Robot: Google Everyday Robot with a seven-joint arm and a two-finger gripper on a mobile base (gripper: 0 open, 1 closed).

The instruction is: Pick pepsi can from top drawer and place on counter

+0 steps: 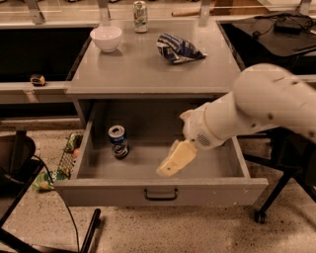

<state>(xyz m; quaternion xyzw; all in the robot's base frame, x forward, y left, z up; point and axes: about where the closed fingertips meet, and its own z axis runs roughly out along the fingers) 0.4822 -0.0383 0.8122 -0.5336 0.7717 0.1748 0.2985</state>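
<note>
The pepsi can (pixel 118 141) stands upright in the left part of the open top drawer (pixel 160 189), dark blue with a silver top. My gripper (pixel 170 165) hangs over the middle of the drawer, to the right of the can and apart from it. It holds nothing. The grey counter (pixel 148 66) lies above the drawer.
On the counter stand a white bowl (pixel 106 38), a green-and-white can (pixel 140 9) and a crumpled blue-and-white bag (pixel 178 48). Black desks flank the cabinet. A chair base (pixel 269 197) is at the right, cables and a mesh item (pixel 66 160) at the left on the floor.
</note>
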